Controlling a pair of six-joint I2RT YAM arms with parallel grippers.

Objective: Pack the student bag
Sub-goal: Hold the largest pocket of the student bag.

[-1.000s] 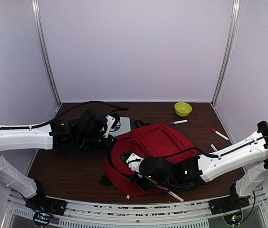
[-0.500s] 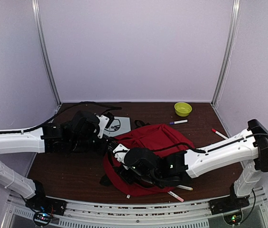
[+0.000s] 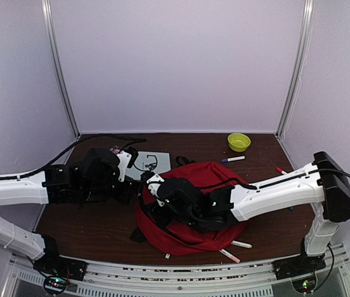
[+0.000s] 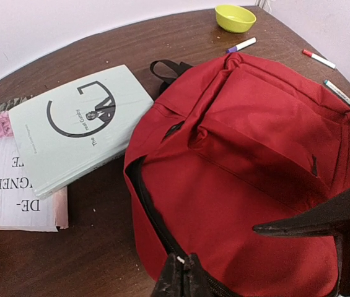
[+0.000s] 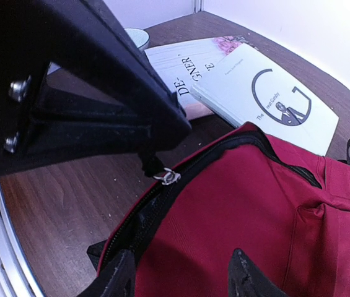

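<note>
Left arm [image 3: 10,189] and right arm [image 3: 280,189]: white moulded link shells with black joint and wrist housings. One black cable [image 3: 91,139] loops above the left arm; another runs along the right arm's upper face. Left tool [image 4: 184,275]: matt black, wedge-shaped, with two silver screws [image 5: 15,91] in its side. Small green and red lights [image 3: 303,286] glow at each base

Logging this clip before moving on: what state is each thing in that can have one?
backpack: lying flat, main zip partly open
left tool: shut on the zip pull
right tool: open, above the backpack, holding nothing
green book: closed, lying on the pink book
pink book: closed, underneath
bowl: upright, empty
purple marker, red marker, teal marker: capped, lying flat
</note>
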